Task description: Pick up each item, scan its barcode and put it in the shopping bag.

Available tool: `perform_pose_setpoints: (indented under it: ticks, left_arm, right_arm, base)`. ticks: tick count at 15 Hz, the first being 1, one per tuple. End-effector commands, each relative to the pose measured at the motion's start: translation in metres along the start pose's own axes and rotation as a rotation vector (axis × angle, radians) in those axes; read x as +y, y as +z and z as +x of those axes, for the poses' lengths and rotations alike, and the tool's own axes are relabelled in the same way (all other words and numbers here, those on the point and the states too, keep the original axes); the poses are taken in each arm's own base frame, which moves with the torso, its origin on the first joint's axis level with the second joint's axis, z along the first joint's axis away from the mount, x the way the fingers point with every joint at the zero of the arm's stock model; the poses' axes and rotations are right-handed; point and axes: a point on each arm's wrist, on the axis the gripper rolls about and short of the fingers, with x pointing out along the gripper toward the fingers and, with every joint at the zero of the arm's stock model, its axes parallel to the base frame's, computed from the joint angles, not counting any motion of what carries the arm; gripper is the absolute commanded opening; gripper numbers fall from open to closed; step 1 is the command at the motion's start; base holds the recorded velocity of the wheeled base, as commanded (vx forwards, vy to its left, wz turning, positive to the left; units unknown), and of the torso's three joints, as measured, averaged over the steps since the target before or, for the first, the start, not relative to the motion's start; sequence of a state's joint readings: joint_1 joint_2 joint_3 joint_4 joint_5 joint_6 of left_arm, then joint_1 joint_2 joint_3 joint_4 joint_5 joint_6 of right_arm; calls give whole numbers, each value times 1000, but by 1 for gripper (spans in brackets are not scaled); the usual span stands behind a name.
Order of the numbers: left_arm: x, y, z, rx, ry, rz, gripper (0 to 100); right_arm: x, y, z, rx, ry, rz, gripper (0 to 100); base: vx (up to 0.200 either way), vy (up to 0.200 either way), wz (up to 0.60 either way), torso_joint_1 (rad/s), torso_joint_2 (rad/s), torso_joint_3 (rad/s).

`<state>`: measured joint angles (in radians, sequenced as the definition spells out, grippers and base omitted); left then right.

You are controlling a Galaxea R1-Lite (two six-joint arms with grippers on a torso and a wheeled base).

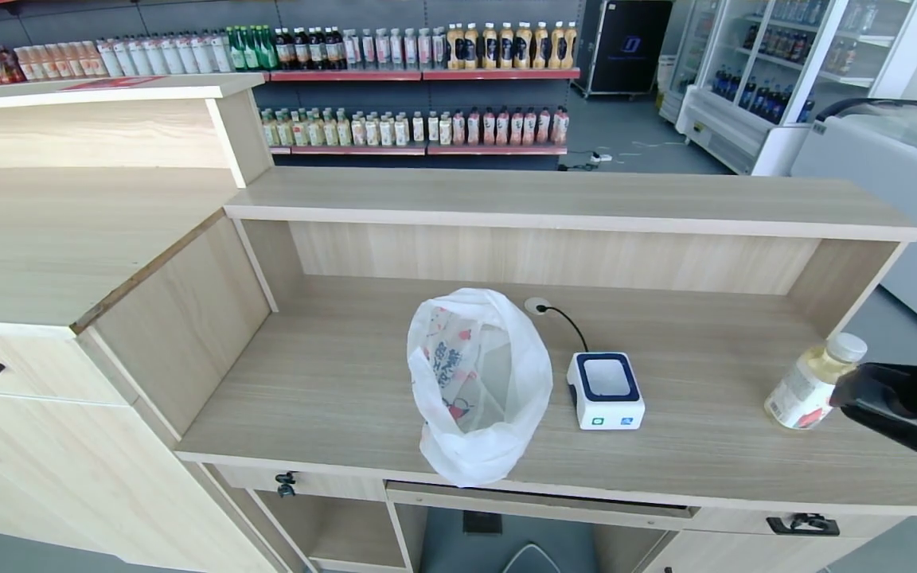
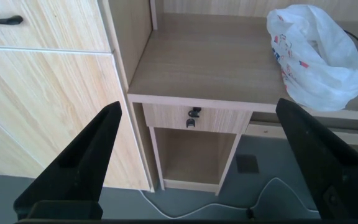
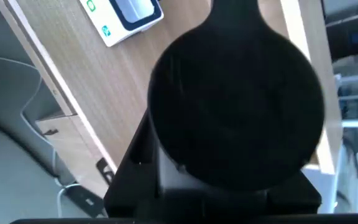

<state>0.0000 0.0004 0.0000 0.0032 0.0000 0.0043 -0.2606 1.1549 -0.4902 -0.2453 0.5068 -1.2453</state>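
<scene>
A white plastic shopping bag stands open in the middle of the counter, with print on it. The same bag lies far beyond my left gripper, which hangs open and empty in front of the counter's left end, below its top. Just right of the bag sits the white barcode scanner, also visible as the scanner. At the counter's right end a bottle of pale yellow drink with a white cap stands by my right gripper, which is shut on a black item. Close to the wrist camera the black item looks dark and round.
The wooden counter has a raised back shelf and side walls. A cable runs from the scanner to a hole behind it. Drawers and a cupboard stand to the left. Store shelves and coolers are far behind.
</scene>
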Motion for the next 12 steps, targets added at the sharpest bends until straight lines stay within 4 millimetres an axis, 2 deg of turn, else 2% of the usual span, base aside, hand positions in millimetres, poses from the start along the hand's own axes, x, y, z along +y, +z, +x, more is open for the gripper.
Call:
perform_pose_setpoints:
  ticks: [1,3,6,7,8,9,11,12]
  left_arm:
    - [0,0,0,-1,0,0,100]
    - [0,0,0,-1,0,0,100]
    - [0,0,0,-1,0,0,100]
    - [0,0,0,-1,0,0,100]
    - [0,0,0,-1,0,0,100]
    - [0,0,0,-1,0,0,100]
    - [0,0,0,-1,0,0,100]
    - [0,0,0,-1,0,0,100]
  right_arm:
    - [9,7,-31,35,-58,119,0]
    - [9,11,-32,11,-68,201,0]
    - [-15,13,-17,36,-218,489,0]
    - [-20,14,-12,35,-217,562,0]
    - [-25,8,3,47,-177,800,0]
    - [-31,3,13,61,-163,911,0]
    - [-33,-11,38,99,-132,1253,0]
    - [-31,-13,42,117,-127,1296,0]
  base:
    - [0,0,600,2,2,7]
    - [0,0,600,0,-2,14]
    - [0,0,600,4,5,4]
    - [0,0,0,0,0,0]
    - [0,0,0,0,0,0]
    - [0,0,0,0,0,0]
    - [0,0,0,0,0,0]
    - [0,0,0,0,0,0]
